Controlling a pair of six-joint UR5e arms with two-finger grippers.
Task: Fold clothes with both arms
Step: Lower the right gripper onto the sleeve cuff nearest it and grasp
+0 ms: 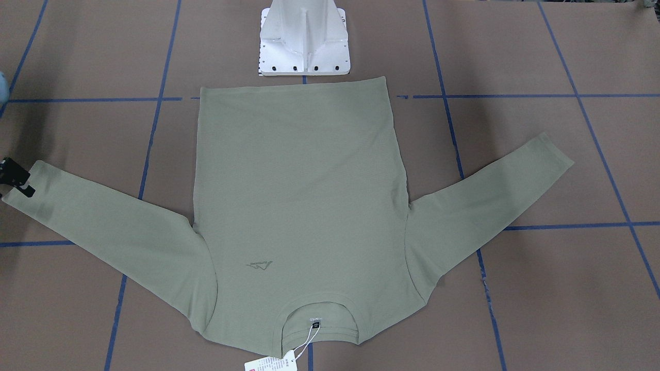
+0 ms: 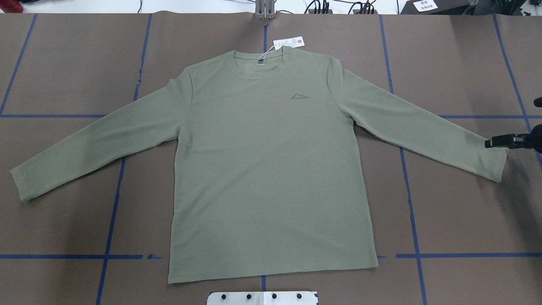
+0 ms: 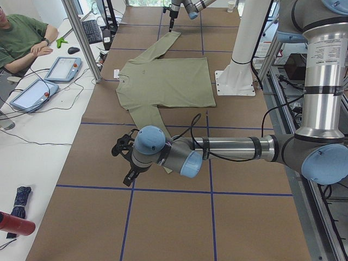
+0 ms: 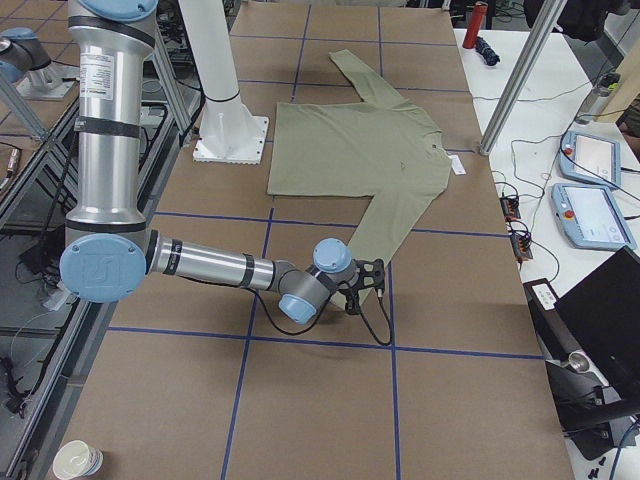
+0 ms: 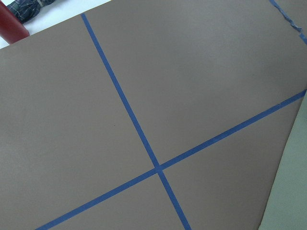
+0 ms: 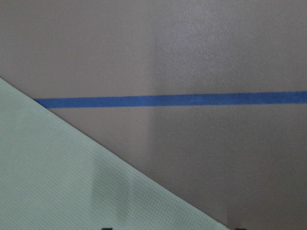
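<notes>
R fingers point(image 2: 495, 143) spread wide at shirt point(image 2: 271, 169) cuff.

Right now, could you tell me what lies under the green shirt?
The shirt lies flat on the brown table; blue tape lines run in beneath it. Anything else under the fabric is covered.

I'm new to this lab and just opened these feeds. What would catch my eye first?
A sage-green shirt lies flat, front up, sleeves spread, across the middle of the table, a white hang tag at its neckline. The right gripper is at the cuff on the robot's right; the left arm is held high over bare table.
</notes>
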